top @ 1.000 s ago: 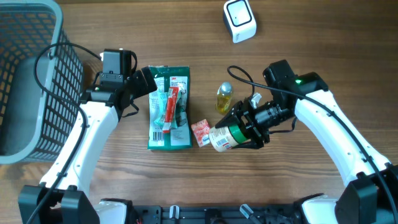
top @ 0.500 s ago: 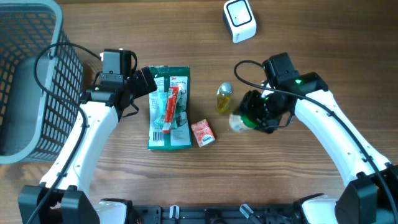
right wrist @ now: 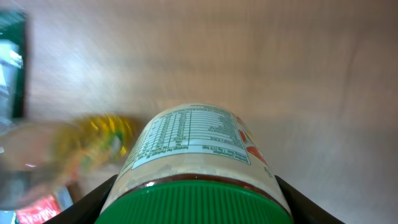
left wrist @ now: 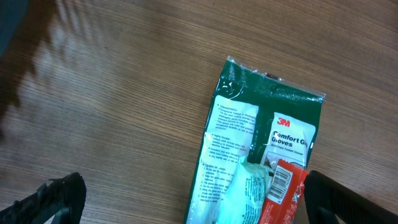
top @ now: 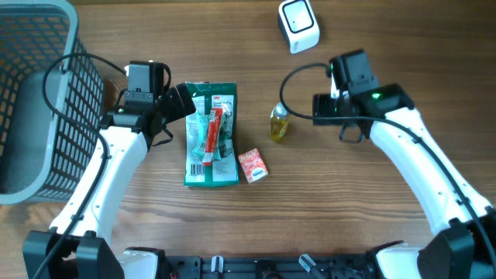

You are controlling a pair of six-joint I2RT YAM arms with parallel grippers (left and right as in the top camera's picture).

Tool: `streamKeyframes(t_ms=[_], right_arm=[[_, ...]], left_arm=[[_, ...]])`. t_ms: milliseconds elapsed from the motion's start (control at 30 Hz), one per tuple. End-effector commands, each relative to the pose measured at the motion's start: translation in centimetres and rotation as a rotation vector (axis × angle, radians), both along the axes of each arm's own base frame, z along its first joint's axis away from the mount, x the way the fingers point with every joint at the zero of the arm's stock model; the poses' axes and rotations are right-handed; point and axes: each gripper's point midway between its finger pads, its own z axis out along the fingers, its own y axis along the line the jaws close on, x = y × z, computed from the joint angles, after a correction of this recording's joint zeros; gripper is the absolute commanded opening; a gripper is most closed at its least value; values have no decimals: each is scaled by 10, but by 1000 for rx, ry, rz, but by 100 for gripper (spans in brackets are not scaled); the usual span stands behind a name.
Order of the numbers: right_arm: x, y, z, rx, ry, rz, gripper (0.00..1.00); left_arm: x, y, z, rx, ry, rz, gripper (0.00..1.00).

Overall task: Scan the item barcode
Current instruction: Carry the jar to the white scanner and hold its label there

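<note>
A jar (right wrist: 194, 149) with a green lid and a white nutrition label fills the right wrist view, and my right gripper (right wrist: 196, 205) is shut on it just below the lid. From overhead the right gripper (top: 319, 108) points left beside a small yellow bottle (top: 279, 122), and the arm hides the jar. The white barcode scanner (top: 298, 25) stands at the table's far edge. My left gripper (top: 180, 102) hangs open above the top of a green glove pack (top: 225, 167); its black fingertips (left wrist: 53, 199) straddle the pack (left wrist: 249, 143).
A red stick packet (top: 213, 130) with a barcode lies on the glove pack. A small red sachet (top: 253, 165) lies right of the pack. A grey mesh basket (top: 31, 108) stands at the left edge. The yellow bottle (right wrist: 93, 140) shows blurred left of the jar.
My right arm has carried the jar down and away from the table's front, turning it; the jar went from plain overhead sight to hidden under the wrist. The left arm has not moved.
</note>
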Motion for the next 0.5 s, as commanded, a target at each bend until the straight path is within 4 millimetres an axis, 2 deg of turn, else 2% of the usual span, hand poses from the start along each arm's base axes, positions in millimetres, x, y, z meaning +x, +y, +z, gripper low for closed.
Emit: streamKeyframes(t_ms=[0,100,200,267,367,433,467], right_arm=[[40,6,90,-57,-257,148,4],[56,11,150,-70,-403,199,4],[70,16,190,-120,-548,279,4],[79,18,191,-148,-573,310,4],[101,25,175,-159,-573,323,4],[124,32,159,-156,-583,320,4],[142,37,149,-153,-603,315,4]], left_arm=[[3,1,7,7,-19,-2,100],[3,1,7,7,-19,-2,100],[3,1,7,7,-19,-2,100],[3,1,7,7,-19,-2,100],[3,1,7,7,-19,-2,100],[3,1,7,7,-19,-2,100],[3,1,7,7,-19,-2,100]])
